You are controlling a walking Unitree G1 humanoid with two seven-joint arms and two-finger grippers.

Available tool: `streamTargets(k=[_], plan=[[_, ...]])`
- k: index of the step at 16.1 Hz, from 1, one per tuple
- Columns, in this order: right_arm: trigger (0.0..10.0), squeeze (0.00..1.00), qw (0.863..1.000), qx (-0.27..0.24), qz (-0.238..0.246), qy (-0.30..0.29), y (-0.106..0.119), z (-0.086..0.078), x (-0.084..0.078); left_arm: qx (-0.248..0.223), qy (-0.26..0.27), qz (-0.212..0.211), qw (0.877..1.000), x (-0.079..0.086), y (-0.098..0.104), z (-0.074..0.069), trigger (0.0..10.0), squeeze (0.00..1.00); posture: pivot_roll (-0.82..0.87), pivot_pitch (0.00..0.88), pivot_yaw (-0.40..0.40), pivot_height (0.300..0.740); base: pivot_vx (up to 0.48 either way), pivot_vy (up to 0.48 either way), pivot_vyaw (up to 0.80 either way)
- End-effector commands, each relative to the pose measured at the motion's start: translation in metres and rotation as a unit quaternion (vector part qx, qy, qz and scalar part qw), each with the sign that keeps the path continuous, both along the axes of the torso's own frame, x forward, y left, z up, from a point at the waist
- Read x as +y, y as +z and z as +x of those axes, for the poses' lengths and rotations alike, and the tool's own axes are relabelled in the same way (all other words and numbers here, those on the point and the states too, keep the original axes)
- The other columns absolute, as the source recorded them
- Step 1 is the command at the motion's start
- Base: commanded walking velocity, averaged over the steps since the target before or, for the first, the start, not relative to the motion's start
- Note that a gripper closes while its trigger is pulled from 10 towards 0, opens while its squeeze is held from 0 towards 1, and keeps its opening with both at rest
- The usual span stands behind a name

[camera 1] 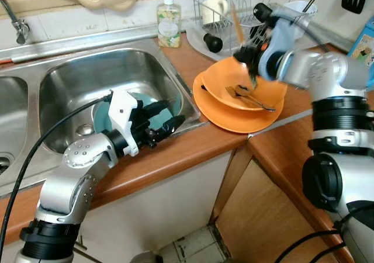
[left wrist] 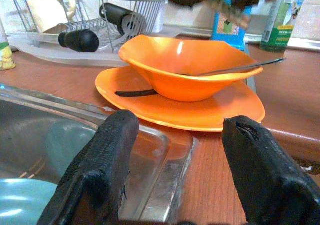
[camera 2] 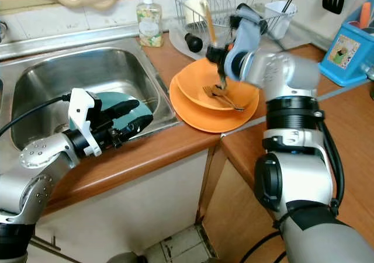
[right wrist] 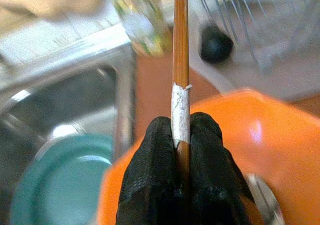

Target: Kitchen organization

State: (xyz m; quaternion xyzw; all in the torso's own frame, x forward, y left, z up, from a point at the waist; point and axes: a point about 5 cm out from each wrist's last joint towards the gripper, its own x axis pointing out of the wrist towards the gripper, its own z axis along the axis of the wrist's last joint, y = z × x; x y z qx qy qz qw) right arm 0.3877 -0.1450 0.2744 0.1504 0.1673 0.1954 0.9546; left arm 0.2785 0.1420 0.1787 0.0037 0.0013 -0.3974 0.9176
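An orange bowl [camera 1: 236, 82] sits on an orange plate [camera 1: 234, 118] on the wooden counter, right of the sink. A metal fork [camera 1: 250, 98] lies in the bowl. Just above the bowl's far rim, my right gripper [camera 1: 248, 57] is shut on a thin wooden utensil handle [right wrist: 181, 60] that points up toward the dish rack. My left gripper [camera 1: 166, 120] is open with nothing between its fingers [left wrist: 100, 170]. It hovers over the sink's right edge, above a teal plate [camera 1: 100, 118] lying in the basin.
A steel sink [camera 1: 82, 76] takes up the left, with a soap bottle [camera 1: 168, 20] behind its corner. A wire dish rack [camera 1: 245, 6] with a cup and black-handled tools stands behind the bowl. A blue box [camera 2: 350, 49] is at the far right. The counter turns a corner below the plate.
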Motion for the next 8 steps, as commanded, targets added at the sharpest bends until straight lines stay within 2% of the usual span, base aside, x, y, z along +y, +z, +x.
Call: streamTargets(k=[1,2,5,7,8], plan=[[0.0,0.0,0.999,-0.028,0.026,0.018,0.01,-0.006,-0.002,-0.008,-0.001,-0.009,1.0,-0.001,0.006,0.003,10.0,0.0,-0.1,0.0,0.033,0.74,0.0,0.0,0.0],[0.0,0.0,0.996,-0.064,0.049,0.046,0.014,-0.014,0.001,-0.01,-0.002,-0.022,1.0,-0.002,0.01,0.004,10.0,0.0,-0.1,0.0,0.033,0.74,0.0,0.0,0.0],[0.0,0.0,0.983,-0.141,0.039,0.111,0.003,-0.042,0.014,-0.011,-0.023,-0.083,0.996,-0.01,0.025,0.006,10.0,0.0,-0.09,0.0,0.032,0.74,0.0,0.0,0.0],[0.0,0.0,0.971,-0.174,0.055,0.155,-0.003,-0.063,0.024,-0.004,-0.039,-0.136,0.99,-0.013,0.034,0.007,10.0,0.0,-0.09,0.0,0.036,0.74,0.0,0.0,0.0],[0.0,0.0,0.969,-0.176,0.054,0.166,-0.006,-0.068,0.025,-0.003,-0.044,-0.152,0.987,-0.014,0.036,0.007,10.0,0.0,-0.09,0.0,0.036,0.74,0.0,0.0,0.0]])
